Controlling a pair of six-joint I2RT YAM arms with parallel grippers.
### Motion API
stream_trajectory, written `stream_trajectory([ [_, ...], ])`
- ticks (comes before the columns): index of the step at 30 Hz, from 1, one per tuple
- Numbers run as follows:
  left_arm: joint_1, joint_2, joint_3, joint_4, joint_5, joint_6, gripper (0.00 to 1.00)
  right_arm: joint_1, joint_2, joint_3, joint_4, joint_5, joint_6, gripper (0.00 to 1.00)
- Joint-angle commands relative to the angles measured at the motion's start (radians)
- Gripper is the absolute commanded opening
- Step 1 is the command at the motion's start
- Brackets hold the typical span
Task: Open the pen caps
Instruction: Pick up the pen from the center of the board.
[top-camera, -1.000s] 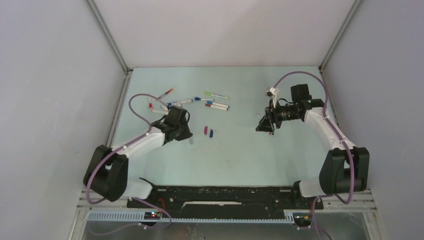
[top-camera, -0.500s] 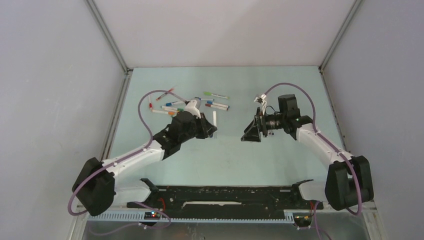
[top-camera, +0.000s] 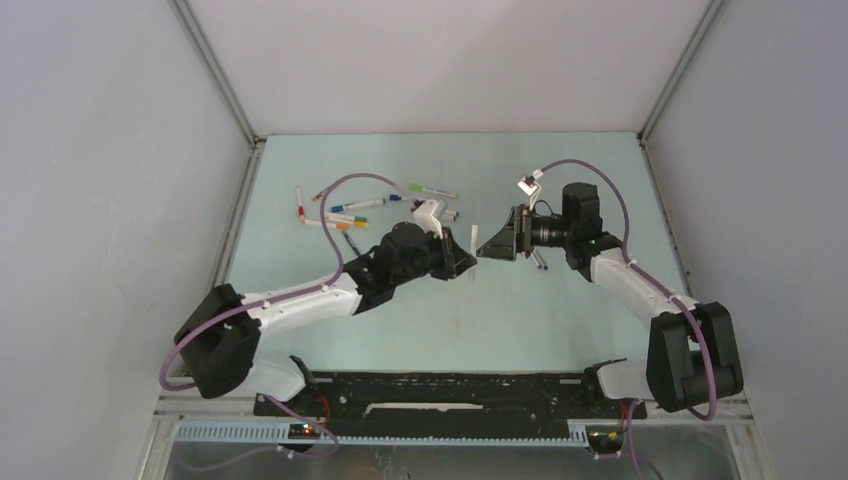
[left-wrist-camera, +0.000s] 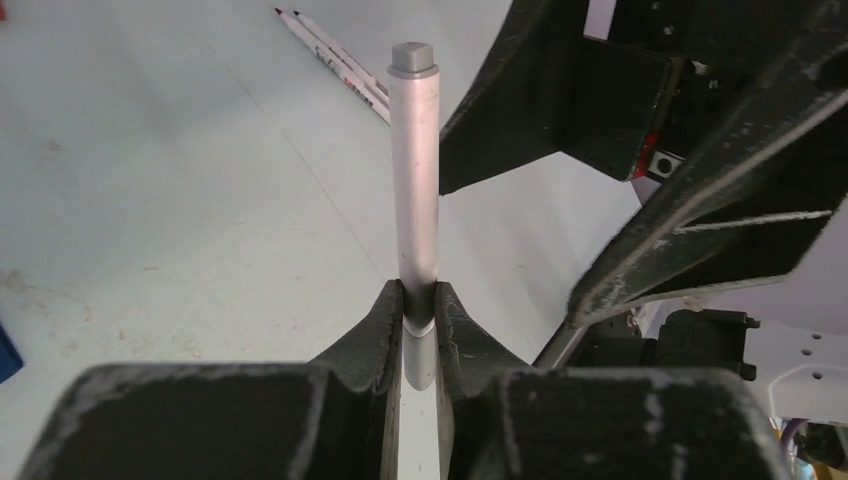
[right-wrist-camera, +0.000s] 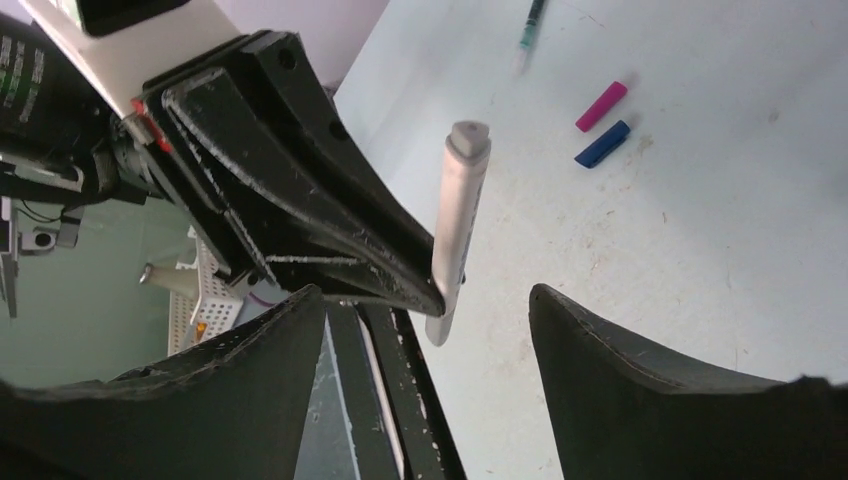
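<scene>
Pen (left-wrist-camera: 415, 170) – in left hand (left-wrist-camera: 417, 302)

Robotics lab test cell: plain grey enclosure walls (top-camera: 100, 200) on aluminium frame posts (top-camera: 215, 70), pale green tabletop (top-camera: 560, 320), slotted cable duct (top-camera: 450, 434) along near edge

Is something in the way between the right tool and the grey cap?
Nothing visible. The left tool holds the pen up, and its grey cap sits in open air before the open right tool.

White arm links (top-camera: 300, 305), black joints, looping purple cables (top-camera: 360, 177); black gripper fingers (left-wrist-camera: 372, 330) scuffed grey.
</scene>
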Motion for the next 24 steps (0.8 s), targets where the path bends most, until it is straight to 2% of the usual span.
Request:
stream_trajectory([
  [1,-0.026,0.024,0.070,0.057,0.011,-0.022,0.00,-0.005,0.010,-0.004,0.059,0.027,0.053,0.75],
  [5,-0.041,0.031,0.075,0.065,0.011,-0.028,0.00,-0.016,0.010,-0.013,0.077,0.037,0.069,0.70],
  [11,-0.053,0.036,0.081,0.083,0.017,-0.038,0.00,-0.012,0.016,-0.018,0.079,0.035,0.073,0.56],
  [17,-0.067,0.051,0.096,0.090,0.020,-0.043,0.00,0.004,0.028,-0.018,0.092,0.011,0.084,0.49],
  [20,-0.072,0.054,0.098,0.095,0.021,-0.046,0.00,0.008,0.035,-0.017,0.097,0.002,0.081,0.35],
  [24,-0.074,0.047,0.096,0.097,0.023,-0.048,0.06,0.001,0.034,-0.017,0.109,-0.017,0.081,0.01],
])
